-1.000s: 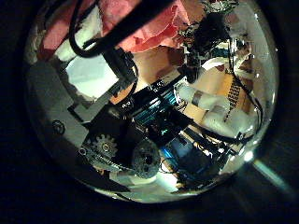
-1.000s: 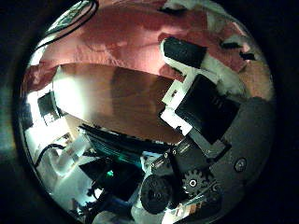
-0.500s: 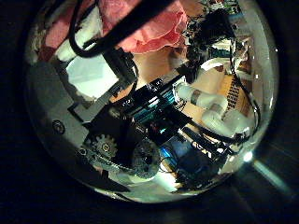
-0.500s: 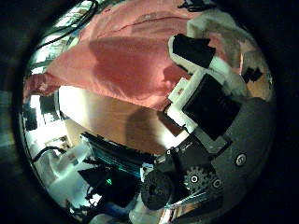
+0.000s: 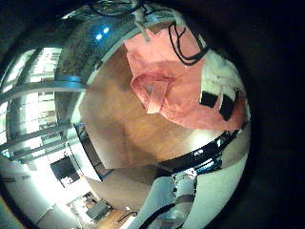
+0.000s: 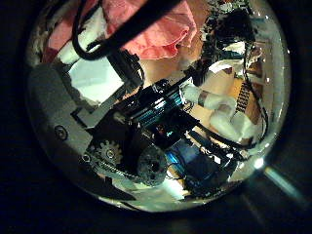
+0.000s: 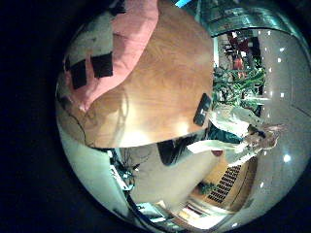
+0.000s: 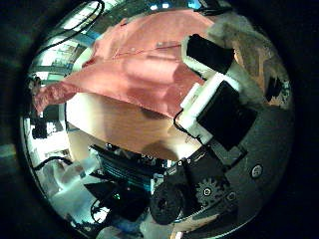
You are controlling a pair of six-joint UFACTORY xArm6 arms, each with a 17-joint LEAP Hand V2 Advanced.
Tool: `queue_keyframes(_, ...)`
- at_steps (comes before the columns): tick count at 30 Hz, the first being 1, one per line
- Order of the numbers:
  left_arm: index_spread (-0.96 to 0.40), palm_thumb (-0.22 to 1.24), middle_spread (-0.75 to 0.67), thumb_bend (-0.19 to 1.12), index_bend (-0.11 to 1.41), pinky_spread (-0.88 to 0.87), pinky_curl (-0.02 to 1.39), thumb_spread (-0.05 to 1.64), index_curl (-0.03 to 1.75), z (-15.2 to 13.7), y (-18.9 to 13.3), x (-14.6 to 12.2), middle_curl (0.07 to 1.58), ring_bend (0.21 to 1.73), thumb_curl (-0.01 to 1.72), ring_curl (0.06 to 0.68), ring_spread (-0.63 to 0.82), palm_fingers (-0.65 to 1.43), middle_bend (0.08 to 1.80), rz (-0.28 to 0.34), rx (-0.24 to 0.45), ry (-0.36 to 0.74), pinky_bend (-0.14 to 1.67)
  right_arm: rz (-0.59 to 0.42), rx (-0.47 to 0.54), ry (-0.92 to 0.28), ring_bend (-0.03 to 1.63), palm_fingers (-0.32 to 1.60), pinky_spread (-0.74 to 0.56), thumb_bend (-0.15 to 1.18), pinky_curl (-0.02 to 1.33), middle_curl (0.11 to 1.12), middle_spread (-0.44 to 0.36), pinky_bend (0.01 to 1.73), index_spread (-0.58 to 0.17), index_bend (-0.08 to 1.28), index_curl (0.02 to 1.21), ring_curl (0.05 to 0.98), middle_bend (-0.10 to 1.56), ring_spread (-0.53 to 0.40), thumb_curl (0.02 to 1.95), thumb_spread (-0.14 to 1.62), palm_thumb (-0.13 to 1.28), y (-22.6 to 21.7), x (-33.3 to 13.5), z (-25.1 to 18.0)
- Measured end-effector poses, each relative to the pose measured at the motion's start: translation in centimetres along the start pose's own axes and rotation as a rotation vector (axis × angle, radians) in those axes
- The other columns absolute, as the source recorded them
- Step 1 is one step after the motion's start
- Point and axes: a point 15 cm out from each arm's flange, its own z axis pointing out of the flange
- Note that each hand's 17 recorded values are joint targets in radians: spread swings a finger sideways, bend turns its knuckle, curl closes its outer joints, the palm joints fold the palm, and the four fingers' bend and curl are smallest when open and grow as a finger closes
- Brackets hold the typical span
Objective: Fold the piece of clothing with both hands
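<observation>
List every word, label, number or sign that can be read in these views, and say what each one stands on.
None can be read.
Pink garment: no print or label shows on it.
Wooden table: bare wood, no markings.
Right robot hand and left robot hand: any markings on their black and white parts are too small to read.

Bare table [image 8: 125,124] lay open beside the lifted pink garment [image 8: 140,65]; a small dark object lay near its edge.
</observation>
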Motion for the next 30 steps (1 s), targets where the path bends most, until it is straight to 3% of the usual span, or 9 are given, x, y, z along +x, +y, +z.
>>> queue_keyframes(4,-0.71,0.82,-0.65,-0.02,0.21,-0.64,0.54,1.05,1.48,0.0,0.1,-0.1,1.04,1.29,0.53,0.481,-0.49,1.14,0.86,-0.001,-0.002,0.001,1.16,0.004,0.006,-0.001,1.34,1.06,-0.23,-0.05,0.68,0.85,-0.175,1.34,-0.345,0.91,0.91,0.699,1.17,-0.239,0.50,1.23,0.80,0.0,0.1,-0.2)
queue_keyframes(7,-0.71,0.82,-0.65,-0.02,0.21,-0.64,0.54,1.05,1.48,0.0,0.1,0.0,1.04,1.29,0.53,0.481,-0.49,1.14,0.86,0.000,-0.002,0.002,1.16,0.002,0.004,0.000,1.33,0.96,-0.31,-0.05,0.65,0.80,-0.201,1.30,-0.370,0.75,0.87,0.665,1.05,-0.251,0.46,1.21,0.69,0.1,0.1,-0.1)
queue_keyframes(11,-0.71,0.82,-0.65,-0.02,0.20,-0.64,0.54,1.05,1.49,0.0,0.0,0.1,1.04,1.29,0.53,0.482,-0.49,1.13,0.86,0.001,0.000,0.007,1.16,-0.011,0.002,0.010,1.30,0.63,-0.44,-0.04,0.60,0.72,-0.285,1.32,-0.428,0.43,0.77,0.618,0.85,-0.291,0.43,1.16,0.60,0.1,0.1,0.0)
queue_keyframes(14,-0.70,0.82,-0.65,-0.02,0.20,-0.64,0.54,1.05,1.49,0.0,0.0,0.1,1.04,1.29,0.53,0.482,-0.49,1.14,0.86,0.002,0.002,0.006,1.16,-0.021,-0.011,0.008,1.24,0.48,-0.46,-0.04,0.58,0.68,-0.315,1.31,-0.464,0.29,0.70,0.584,0.75,-0.312,0.41,1.13,0.55,0.5,0.0,0.5)
queue_keyframes(20,-0.70,0.82,-0.65,-0.02,0.21,-0.64,0.54,1.05,1.49,-0.1,-0.1,0.0,1.04,1.29,0.53,0.482,-0.49,1.14,0.86,0.000,0.003,0.007,1.16,-0.053,-0.115,-0.006,1.05,0.23,-0.32,-0.04,0.51,0.59,-0.346,1.12,-0.491,0.28,0.62,0.489,0.60,-0.317,0.38,1.09,0.48,3.4,-1.5,4.9)
queue_keyframes(30,-0.69,0.82,-0.65,-0.02,0.20,-0.64,0.54,1.05,1.49,-0.1,-0.3,-0.3,1.04,1.29,0.53,0.482,-0.49,1.14,0.86,-0.005,0.004,0.011,1.16,-0.082,-0.217,-0.019,0.82,0.14,-0.04,-0.03,0.39,0.51,-0.220,0.87,-0.455,0.28,0.53,0.378,0.52,-0.218,0.34,1.04,0.40,3.9,-2.4,8.0)
